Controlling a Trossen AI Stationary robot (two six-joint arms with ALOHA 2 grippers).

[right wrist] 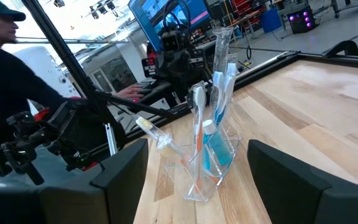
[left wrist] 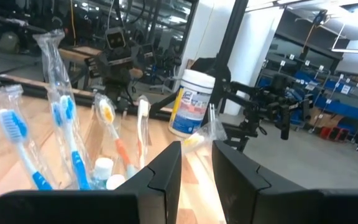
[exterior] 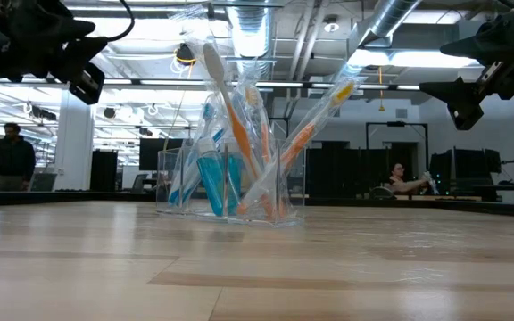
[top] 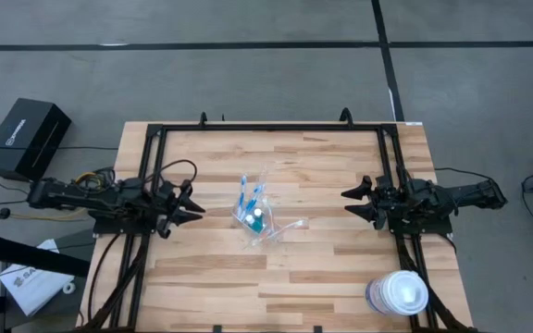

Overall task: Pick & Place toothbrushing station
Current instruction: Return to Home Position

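A small clear plastic cup (top: 253, 222) stands upright on its base near the middle of the wooden table. Several blue, white and orange toothbrushes (exterior: 239, 116) in clear wrappers lean out of it, and a teal tube (exterior: 212, 183) stands inside. My left gripper (top: 199, 206) hovers level to the left of the cup, its fingers (left wrist: 166, 174) a narrow gap apart with nothing between them. My right gripper (top: 346, 203) hovers level to the right of the cup, open wide and pointing at the cup (right wrist: 213, 162). Both grippers are well clear of the cup.
A big round white-lidded tub (top: 398, 294) stands at the table's near right corner. Black frame rails (top: 146, 185) run along both table sides under the arms. A black box (top: 30, 137) sits off the table's left. A person (right wrist: 5, 74) is beyond the table's left side.
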